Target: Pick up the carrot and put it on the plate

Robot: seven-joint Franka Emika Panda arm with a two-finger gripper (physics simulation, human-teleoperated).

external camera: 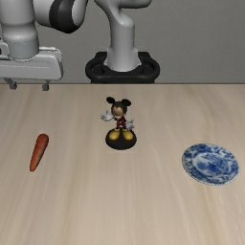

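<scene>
End effector [29, 83] hangs over the far edge of the worktop [86, 206], toward the far corner at the exterior view's left. Its two short dark fingers [12, 84] point straight down and stand wide apart, with nothing between them and nothing touching them. The body above them is a flat, pale grey block lying level.

Nearer the front, by the worktop's edge at the exterior view's left, lies the carrot [37, 151]: a slim orange taper, smooth, flat on the surface, with its thick end toward the far edge and its point toward the front. It is well apart from the fingers.

At the middle of the worktop a cartoon mouse figurine [120, 123] stands upright on a round black disc, in glossy red, black and yellow. Toward the edge at the exterior view's right rests the plate [210, 162], round, shallow, white with a blue pattern, bare.

The worktop is pale wood with a fine lengthwise grain.

The arm [122, 43] rises as a thick grey column from a black base [100, 70] at the middle of the far edge, passes out of the top of the view, and comes back down to the level wrist.
</scene>
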